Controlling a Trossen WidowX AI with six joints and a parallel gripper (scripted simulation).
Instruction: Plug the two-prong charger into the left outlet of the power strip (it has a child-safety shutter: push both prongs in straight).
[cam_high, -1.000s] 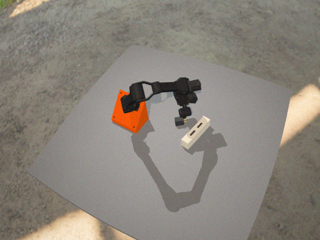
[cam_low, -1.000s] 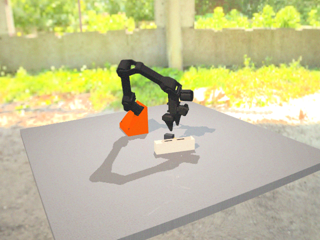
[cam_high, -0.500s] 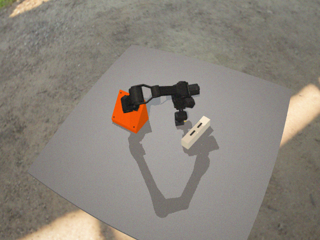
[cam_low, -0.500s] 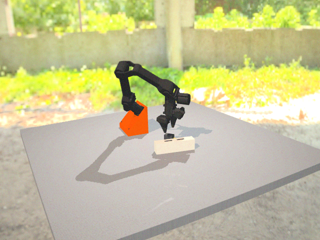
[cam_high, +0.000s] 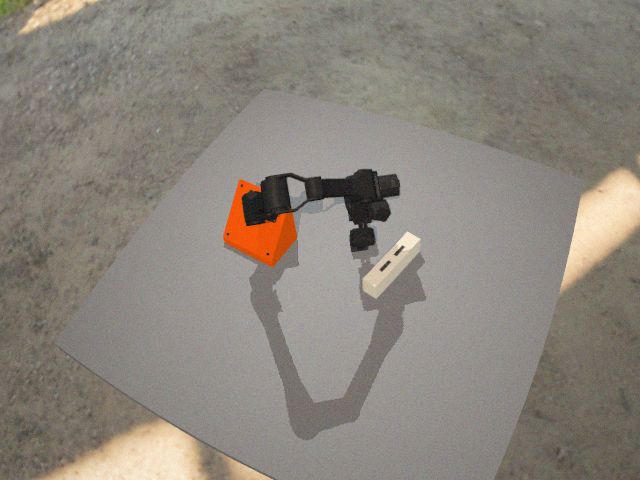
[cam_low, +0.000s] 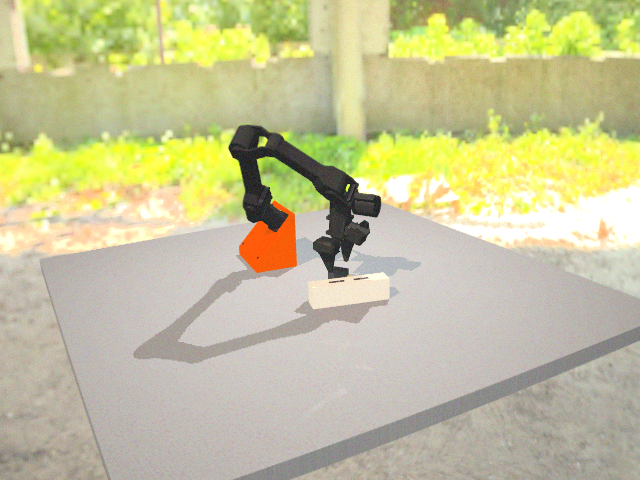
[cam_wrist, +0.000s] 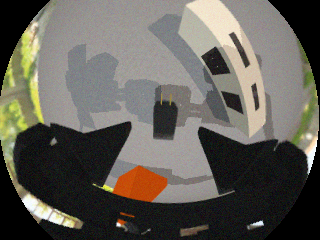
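Tool: one, open | charger: one | power strip: one

Exterior view: a cream power strip lies on a gray table. Just behind the strip is a dark charger, partly hidden; above the strip, a black gripper points down, its fingers apart. Behind the strip, leftward, stands an orange base.
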